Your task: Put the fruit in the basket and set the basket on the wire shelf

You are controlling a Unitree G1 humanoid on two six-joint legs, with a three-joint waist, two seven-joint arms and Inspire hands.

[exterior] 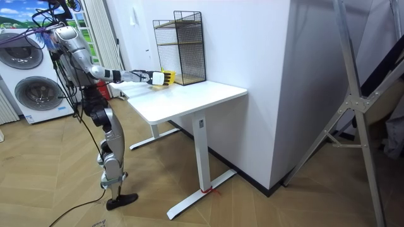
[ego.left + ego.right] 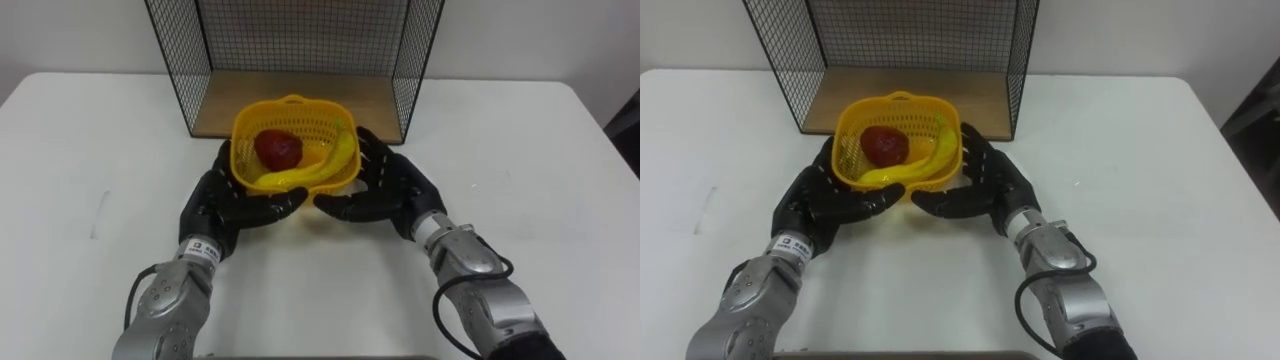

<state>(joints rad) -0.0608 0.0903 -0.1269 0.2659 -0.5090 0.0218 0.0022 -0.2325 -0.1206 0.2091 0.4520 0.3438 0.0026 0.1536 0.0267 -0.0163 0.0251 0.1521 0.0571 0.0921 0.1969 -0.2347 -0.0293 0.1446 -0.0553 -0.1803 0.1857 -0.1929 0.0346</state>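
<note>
A yellow plastic basket (image 2: 288,122) holds a red apple (image 2: 277,148) and a banana (image 2: 318,168) lying across its front right. Both my hands cup the basket from below and the sides with straight fingers: my left hand (image 2: 225,200) under its left, my right hand (image 2: 385,180) at its right. The basket is just in front of the black wire shelf (image 2: 300,50), whose wooden bottom board (image 2: 300,95) lies behind it. In the room view I stand at the table's long side, upright, with both arms stretched to the basket (image 1: 166,77).
The white table (image 2: 540,160) spreads wide on both sides. The wire shelf's mesh walls (image 2: 415,60) stand left and right of its open front. Washing machines (image 1: 31,88) are behind me in the room view.
</note>
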